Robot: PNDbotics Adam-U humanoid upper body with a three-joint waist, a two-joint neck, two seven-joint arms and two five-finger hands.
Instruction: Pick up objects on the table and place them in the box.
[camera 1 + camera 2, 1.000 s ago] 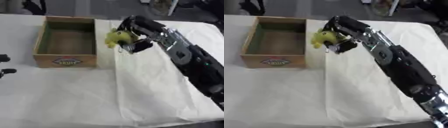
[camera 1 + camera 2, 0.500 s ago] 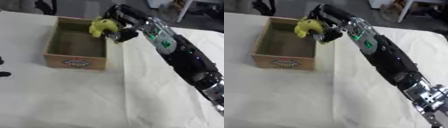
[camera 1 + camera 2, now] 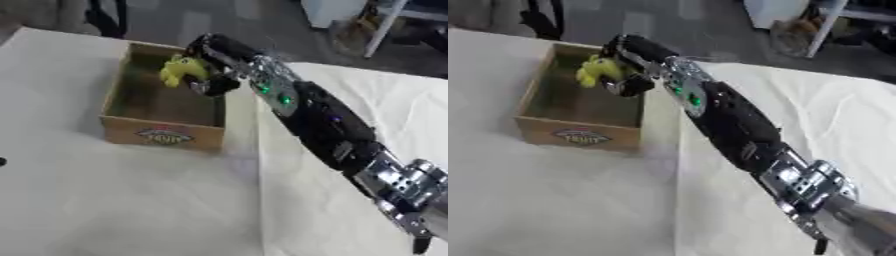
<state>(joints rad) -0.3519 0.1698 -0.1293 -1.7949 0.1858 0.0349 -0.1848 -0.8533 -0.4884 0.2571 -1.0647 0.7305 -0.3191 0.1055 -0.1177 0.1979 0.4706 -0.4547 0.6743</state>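
A second ago the right hand point(image 3: 208, 65) held the yellow object point(image 3: 182, 71) beside the box's right wall, over the cloth; half a second ago it had reached the rim, and now the hand carries it over the inside of the wooden box point(image 3: 120, 131), near the far right corner. The whole view has also swung and tilted between the pictures, so the box lies differently in the frame; that shift is the camera's and not a move of the box itself. The hand's fingers are curled round the yellow object, which shows as a small, soft-looking, lumpy yellow shape, held against the dark palm and above the box floor; whether it touches the wall or floor cannot be told. The black arm point(image 3: 730, 120), with green lights on the forearm and a silver joint toward the lower right, stretches diagonally from the lower right corner up to the box. The box stands on the white cloth point(image 3: 114, 200) that covers the table, its dark inside open upward. On its near wall is an oval label point(image 3: 580, 136) with red and dark colours; its writing reads "FRUIT". The left hand barely shows, at the left edge of the left eye view.
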